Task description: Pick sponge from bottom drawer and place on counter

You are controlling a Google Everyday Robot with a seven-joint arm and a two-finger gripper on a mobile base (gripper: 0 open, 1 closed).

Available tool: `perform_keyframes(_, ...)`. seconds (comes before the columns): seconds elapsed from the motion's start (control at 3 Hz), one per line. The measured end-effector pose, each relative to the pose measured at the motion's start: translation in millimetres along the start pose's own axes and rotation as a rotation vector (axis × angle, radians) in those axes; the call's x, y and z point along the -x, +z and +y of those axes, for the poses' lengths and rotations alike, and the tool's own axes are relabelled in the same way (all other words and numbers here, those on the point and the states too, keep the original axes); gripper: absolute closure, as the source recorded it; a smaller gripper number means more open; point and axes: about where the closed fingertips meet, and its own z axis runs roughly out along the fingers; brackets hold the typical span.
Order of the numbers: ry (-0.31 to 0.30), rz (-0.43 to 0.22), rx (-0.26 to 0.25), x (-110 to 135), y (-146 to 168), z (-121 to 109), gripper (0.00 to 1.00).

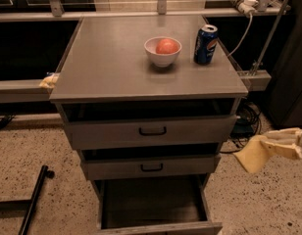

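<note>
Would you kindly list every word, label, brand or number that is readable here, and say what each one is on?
Can: pale marking on blue, too blurred to read.
Bowl and counter: no text.
Tool, at the right edge beside the cabinet, gripping the sponge: no text on either.
Nothing here can be quoted.
</note>
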Motion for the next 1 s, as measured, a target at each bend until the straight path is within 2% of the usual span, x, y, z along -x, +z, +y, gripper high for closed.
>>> perform_keyframes(0.33,0.0,0.0,0.0,0,0,0,1.0)
perform_keyframes(0.67,-0.03,-0.035,0.071,63,4,4,1.0)
perform_keyframes(1.0,-0.074,-0.097,0.172,160,6,18,1.0)
